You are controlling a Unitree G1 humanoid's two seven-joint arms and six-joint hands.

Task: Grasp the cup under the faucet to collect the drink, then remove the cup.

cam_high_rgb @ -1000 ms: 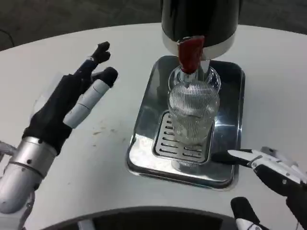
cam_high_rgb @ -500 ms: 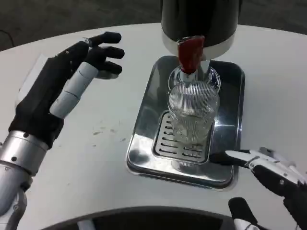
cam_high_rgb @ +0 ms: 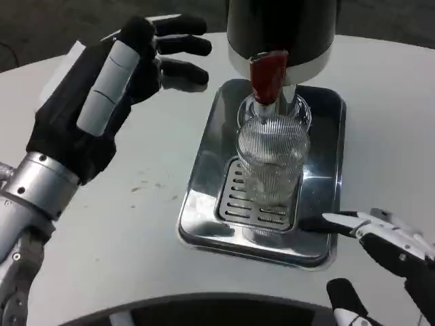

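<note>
The ribbed glass cup stands straight up on the slotted drip tray, right under the red faucet. The right hand is nearest, low to its right, fingers apart, holding nothing. The left hand is open, up on the left. The dispenser's top is cut off.

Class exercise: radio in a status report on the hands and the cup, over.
Left hand open, raised left of black dispenser. Right hand open, low beside steel drip tray. Clear ribbed glass cup upright on grate under red faucet lever, untouched. Nothing blocking.
</note>
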